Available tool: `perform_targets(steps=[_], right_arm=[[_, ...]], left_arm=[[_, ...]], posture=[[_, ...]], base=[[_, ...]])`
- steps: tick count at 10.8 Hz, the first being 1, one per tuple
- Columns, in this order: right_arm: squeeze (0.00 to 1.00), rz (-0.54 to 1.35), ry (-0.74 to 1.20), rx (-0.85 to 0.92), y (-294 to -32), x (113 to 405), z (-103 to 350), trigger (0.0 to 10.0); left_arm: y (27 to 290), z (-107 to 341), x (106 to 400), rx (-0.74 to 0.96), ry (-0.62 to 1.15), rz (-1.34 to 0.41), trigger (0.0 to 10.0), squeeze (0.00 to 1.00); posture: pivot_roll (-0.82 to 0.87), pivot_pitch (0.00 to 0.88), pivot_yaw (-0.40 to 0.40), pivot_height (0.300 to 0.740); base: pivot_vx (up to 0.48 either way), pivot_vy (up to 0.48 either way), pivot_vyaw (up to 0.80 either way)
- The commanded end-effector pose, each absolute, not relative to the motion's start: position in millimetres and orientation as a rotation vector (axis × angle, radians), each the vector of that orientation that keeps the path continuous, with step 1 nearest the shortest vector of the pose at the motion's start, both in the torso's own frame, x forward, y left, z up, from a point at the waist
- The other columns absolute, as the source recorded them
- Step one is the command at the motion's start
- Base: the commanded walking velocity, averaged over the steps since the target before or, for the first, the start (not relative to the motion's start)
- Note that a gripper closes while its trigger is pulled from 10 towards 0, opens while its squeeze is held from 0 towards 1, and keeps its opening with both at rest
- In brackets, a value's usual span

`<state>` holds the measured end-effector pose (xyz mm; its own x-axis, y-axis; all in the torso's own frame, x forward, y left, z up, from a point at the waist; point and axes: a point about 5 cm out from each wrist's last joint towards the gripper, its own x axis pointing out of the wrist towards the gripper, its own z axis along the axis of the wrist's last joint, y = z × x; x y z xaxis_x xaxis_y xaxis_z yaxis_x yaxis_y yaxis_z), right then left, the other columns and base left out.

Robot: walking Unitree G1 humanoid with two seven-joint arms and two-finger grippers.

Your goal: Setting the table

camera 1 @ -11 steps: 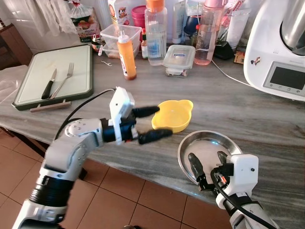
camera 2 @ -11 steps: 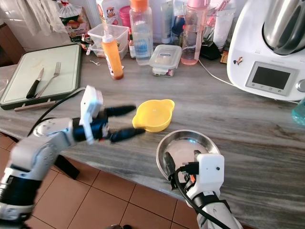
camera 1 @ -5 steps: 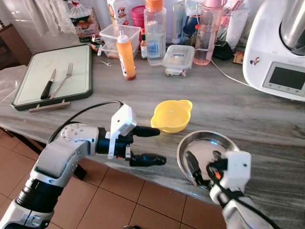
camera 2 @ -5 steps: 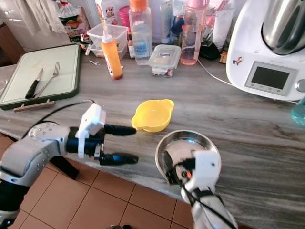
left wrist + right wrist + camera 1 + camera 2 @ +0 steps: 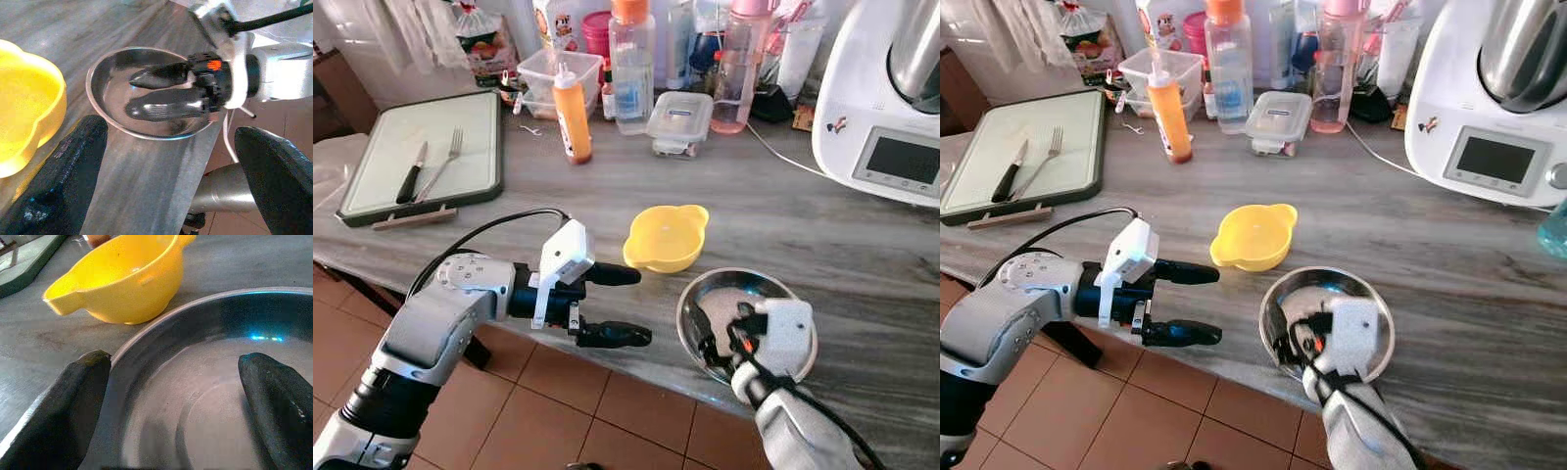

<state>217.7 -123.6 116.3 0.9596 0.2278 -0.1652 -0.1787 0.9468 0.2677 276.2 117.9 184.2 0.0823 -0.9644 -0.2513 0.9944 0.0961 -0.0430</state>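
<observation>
R gripper jaws apart, both fingers inside steel bowl at worktop front edge; L gripper jaws apart, beside yellow bowl.

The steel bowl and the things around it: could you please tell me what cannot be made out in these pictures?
- Steel bowl: in the eye views, its near rim is hidden behind the right gripper and wrist.
- Whether a finger touches the rim: the right wrist view leaves it unclear.
- Yellow bowl: cut off by the left wrist view's edge.
- White kitchen machine: cut off at the eye views' right edge.
</observation>
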Motion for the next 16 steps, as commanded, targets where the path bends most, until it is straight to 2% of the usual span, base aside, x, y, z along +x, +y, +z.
perform_targets(steps=[1, 11, 16], right_arm=[[0.0, 0.213, 0.197, 0.269, -122, 219, 114, 10.0], [0.0, 0.169, 0.156, 0.251, -142, 252, 101, 10.0], [0.0, 0.239, 0.148, 0.257, -127, 270, 101, 10.0]], left_arm=[[117, 187, 275, 0.193, 0.237, -1.479, 10.0, 0.0], [117, 190, 273, 0.195, 0.23, -1.47, 10.0, 0.0], [116, 190, 273, 0.205, 0.23, -1.468, 10.0, 0.0]], posture=[[0.04, 0.13, 0.066, 0.74], [0.08, 0.148, 0.076, 0.74], [0.09, 0.15, 0.077, 0.74]], base=[[0.0, 0.0, 0.0], [0.0, 0.0, 0.0], [0.0, 0.0, 0.0]])
